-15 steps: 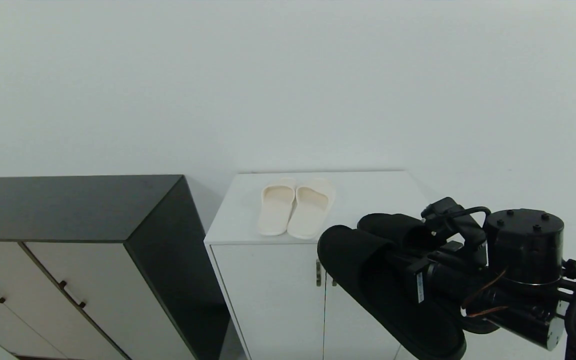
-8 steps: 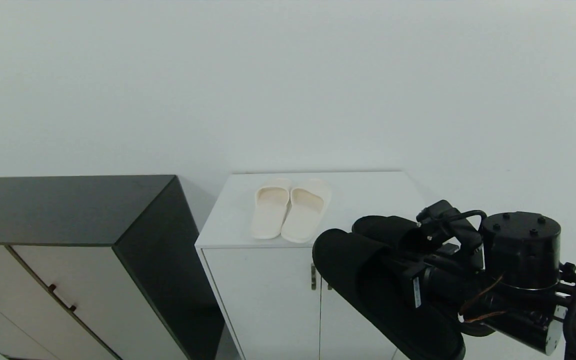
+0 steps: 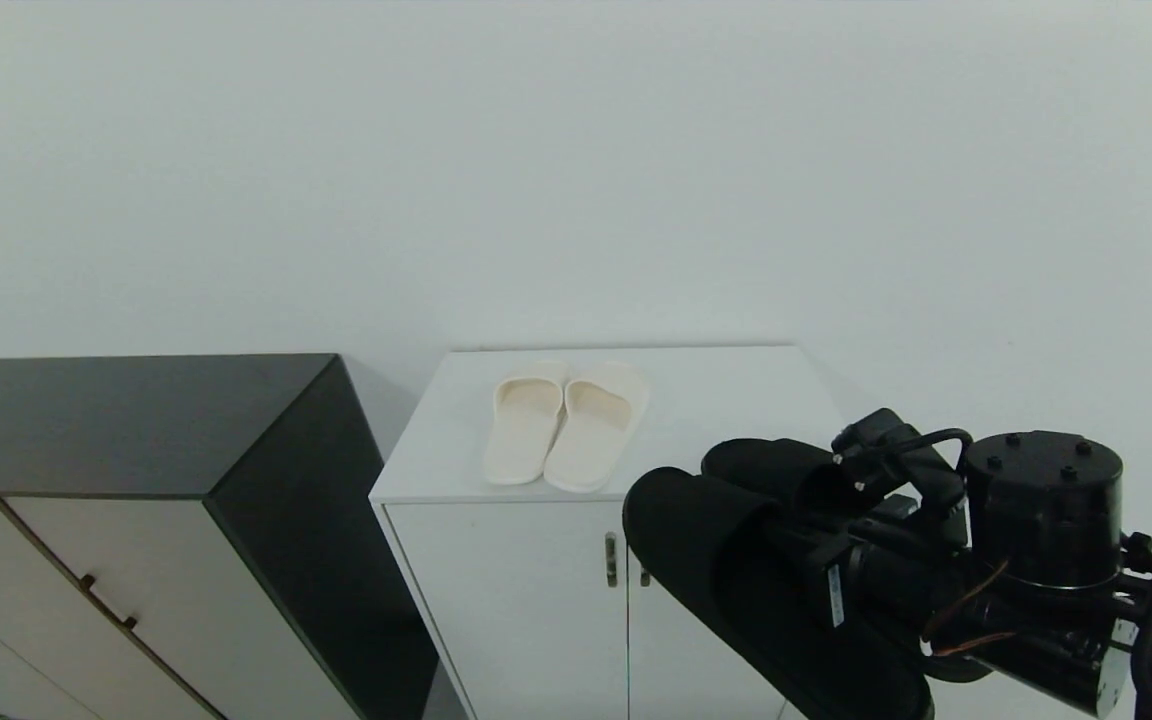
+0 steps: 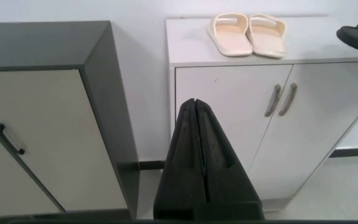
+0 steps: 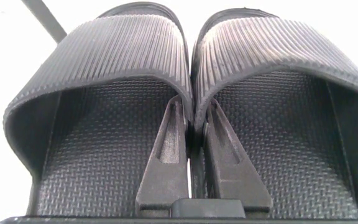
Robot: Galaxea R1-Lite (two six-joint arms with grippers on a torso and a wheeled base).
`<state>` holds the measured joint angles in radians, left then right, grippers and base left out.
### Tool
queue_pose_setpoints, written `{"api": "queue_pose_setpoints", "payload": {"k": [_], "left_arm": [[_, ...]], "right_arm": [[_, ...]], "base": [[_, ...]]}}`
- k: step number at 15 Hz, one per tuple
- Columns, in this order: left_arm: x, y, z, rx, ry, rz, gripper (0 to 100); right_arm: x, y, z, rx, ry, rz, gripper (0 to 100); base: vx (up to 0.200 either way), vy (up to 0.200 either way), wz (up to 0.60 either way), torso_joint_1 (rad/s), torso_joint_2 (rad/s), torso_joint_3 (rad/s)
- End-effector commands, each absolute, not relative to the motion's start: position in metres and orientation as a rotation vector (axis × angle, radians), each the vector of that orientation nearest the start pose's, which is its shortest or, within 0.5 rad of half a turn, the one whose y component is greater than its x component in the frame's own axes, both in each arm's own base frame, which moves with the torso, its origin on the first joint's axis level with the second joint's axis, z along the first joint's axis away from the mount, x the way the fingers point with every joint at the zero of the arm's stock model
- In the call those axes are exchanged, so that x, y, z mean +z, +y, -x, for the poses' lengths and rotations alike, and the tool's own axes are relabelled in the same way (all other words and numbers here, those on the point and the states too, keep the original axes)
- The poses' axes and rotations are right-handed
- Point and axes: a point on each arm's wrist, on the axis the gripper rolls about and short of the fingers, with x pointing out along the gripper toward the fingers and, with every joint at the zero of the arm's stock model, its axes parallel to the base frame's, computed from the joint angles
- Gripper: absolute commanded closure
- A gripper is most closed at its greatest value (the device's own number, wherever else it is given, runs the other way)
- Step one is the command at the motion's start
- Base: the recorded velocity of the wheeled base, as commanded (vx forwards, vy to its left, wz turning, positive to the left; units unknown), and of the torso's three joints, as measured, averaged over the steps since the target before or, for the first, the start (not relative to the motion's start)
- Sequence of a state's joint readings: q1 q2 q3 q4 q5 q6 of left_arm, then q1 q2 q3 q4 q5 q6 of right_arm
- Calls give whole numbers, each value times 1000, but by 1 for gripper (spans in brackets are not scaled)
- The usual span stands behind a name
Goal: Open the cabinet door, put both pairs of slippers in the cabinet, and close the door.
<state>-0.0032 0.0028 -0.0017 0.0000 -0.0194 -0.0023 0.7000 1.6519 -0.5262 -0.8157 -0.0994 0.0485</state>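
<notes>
Door (image 3: 506, 610) unopened: right gripper's (image 5: 193, 109) fingers pinch black slippers (image 3: 726, 540); left gripper (image 4: 196, 102), fingers closed and empty, should take handle (image 3: 611, 560) to their right.

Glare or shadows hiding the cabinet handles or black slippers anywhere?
Head view: even light, no glare; handles legible, black slippers read as one dark mass. Left wrist view: handles clear, only soft shadow beside the white cabinet. Right wrist view: slipper ribbing lit, background blown white.
</notes>
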Motion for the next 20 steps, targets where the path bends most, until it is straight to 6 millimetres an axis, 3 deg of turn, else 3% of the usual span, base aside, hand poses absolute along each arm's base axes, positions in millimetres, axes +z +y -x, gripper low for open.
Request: {"api": "queue_pose_setpoints", "payload": {"k": [1,7,10,20], "left_arm": [[76,0,23,-23,2,3,100],[76,0,23,-23,2,3,100],[76,0,23,-23,2,3,100],[76,0,23,-17,0,-5,100]], "right_arm": [[141,170,-203,595,307,89,100],[148,169,-192,634,281,91,100],[146,162,-174,781,301,80,100],[133,158,-168,820,358,93,100]], "base": [[0,0,0,0,0,0],[0,0,0,-95,213,110],[0,0,0,-154,354,189],[0,0,0,-192,443,248]]}}
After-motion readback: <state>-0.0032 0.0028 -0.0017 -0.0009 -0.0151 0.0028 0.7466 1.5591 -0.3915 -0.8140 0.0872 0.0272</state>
